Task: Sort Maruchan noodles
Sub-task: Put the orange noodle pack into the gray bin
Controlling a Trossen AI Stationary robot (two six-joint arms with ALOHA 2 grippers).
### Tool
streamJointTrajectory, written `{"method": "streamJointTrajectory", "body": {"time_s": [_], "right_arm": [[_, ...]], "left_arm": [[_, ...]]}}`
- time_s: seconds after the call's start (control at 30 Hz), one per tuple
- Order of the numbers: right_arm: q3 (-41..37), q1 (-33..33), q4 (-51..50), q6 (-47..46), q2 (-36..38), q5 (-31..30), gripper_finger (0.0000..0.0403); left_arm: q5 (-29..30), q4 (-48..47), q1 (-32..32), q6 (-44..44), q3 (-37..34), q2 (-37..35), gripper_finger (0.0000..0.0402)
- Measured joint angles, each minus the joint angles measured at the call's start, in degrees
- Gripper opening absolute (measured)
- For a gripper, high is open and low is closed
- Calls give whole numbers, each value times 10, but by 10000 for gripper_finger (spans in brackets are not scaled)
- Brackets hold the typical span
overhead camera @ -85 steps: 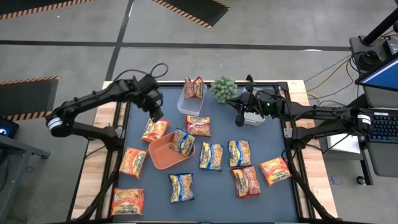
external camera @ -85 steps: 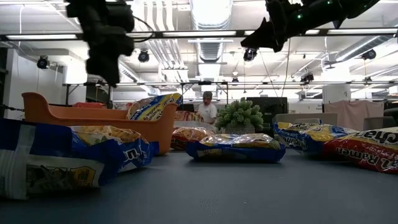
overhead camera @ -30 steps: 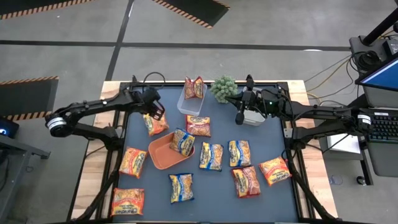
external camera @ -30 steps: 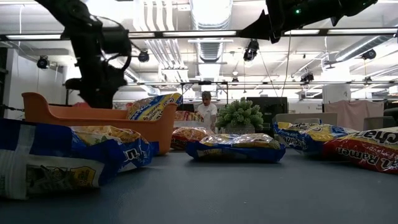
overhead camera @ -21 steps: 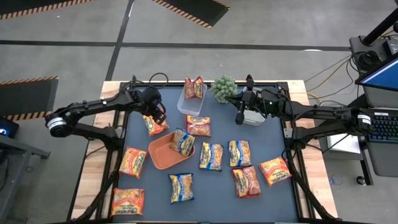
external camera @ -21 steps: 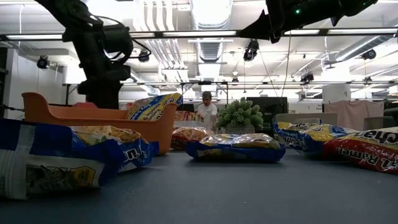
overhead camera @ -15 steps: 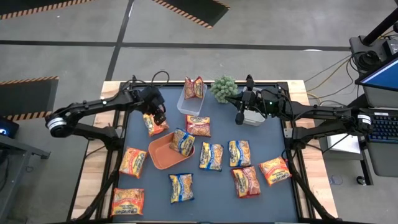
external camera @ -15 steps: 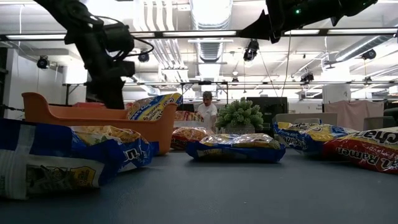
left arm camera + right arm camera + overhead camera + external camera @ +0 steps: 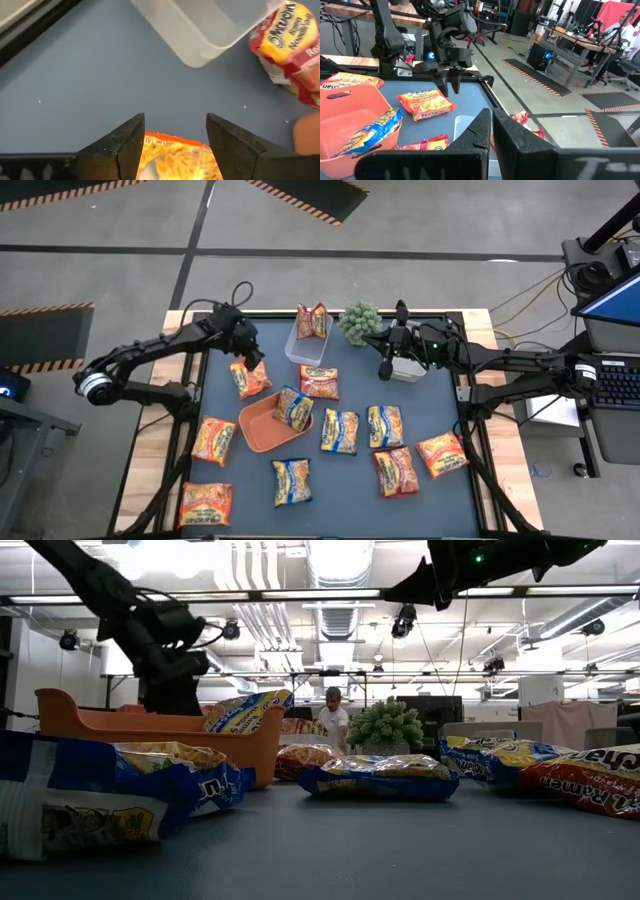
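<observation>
Left gripper (image 9: 252, 360) has lifted, open, empty; orange tray (image 9: 262, 430) holds seemingly one packet (image 9: 293, 408).

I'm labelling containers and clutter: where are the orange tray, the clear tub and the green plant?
orange tray (image 9: 262, 432): high view, bare floor of the tray.
clear tub (image 9: 300, 351): high view, near rim.
green plant (image 9: 360, 322): high view, middle of the foliage.

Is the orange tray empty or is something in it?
Not empty. One yellow-and-blue packet leans inside the orange tray, poking over its rim; the low view shows that too.
</observation>
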State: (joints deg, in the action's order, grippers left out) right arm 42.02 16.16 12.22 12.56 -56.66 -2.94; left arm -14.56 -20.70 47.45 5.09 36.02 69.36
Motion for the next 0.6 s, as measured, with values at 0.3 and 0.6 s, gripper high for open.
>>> {"method": "streamJointTrajectory", "body": {"time_s": [0.3,0.6], "right_arm": [[0,0,0,0,0,0,9],[0,0,0,0,0,0,9]], "left_arm": [[34,88,2,-31,-64,0,237],[36,178,2,-59,-124,0,221]]}}
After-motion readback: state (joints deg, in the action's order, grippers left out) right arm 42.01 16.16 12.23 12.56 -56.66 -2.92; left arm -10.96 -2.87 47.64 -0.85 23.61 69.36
